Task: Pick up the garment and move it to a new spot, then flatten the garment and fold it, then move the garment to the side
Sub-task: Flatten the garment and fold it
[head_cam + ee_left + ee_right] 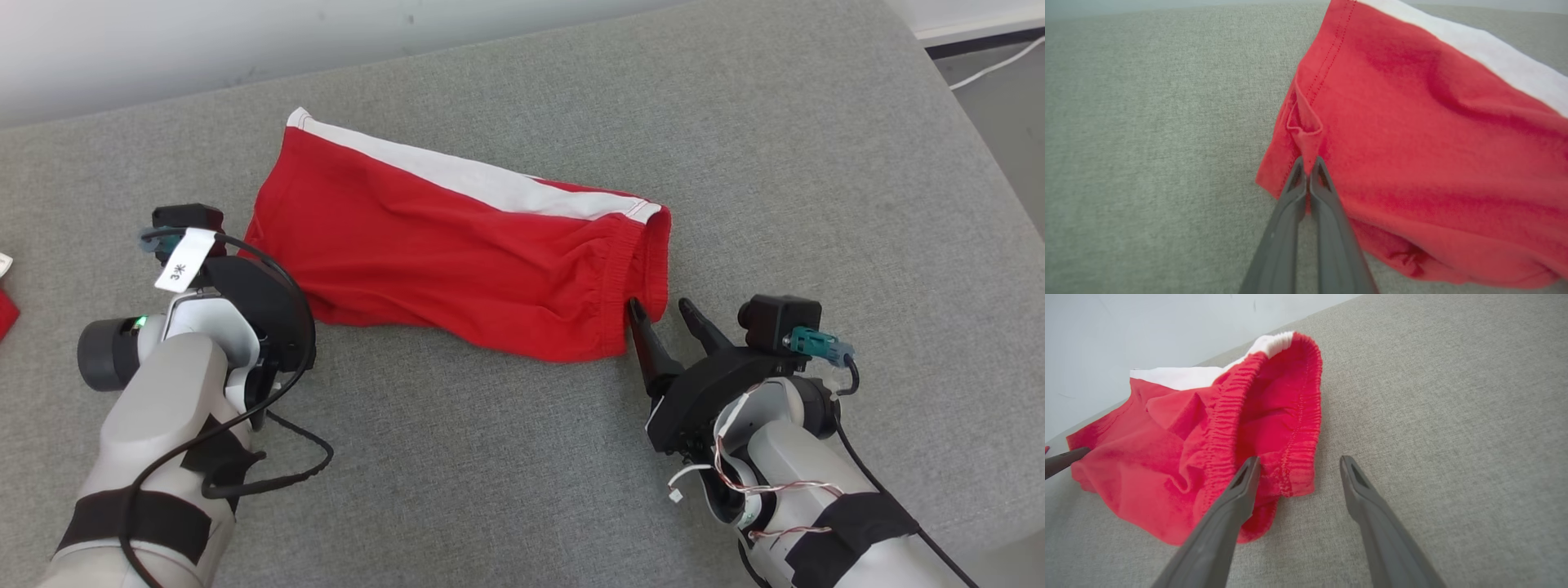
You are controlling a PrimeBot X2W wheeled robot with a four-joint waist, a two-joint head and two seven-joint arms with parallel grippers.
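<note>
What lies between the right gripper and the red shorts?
Nothing separate. In the right wrist view the open right gripper is at the waistband of the red shorts: its corner and bare grey surface lie between the fingers.

The red soft cloth shorts with a white stripe [457,253] look matt and a bit wrinkly. Their stretchy waistband [1224,428], just ahead of the right gripper [1299,461], is bunched into tiny ridges. The big grey woven cloth surface [490,457] under both grippers looks rough and dull. The long dark fingers [1278,237] of the left gripper [1309,163] look like smooth, matt plastic. The pale arm shell [171,384] behind it is smooth and a little shiny.
</note>
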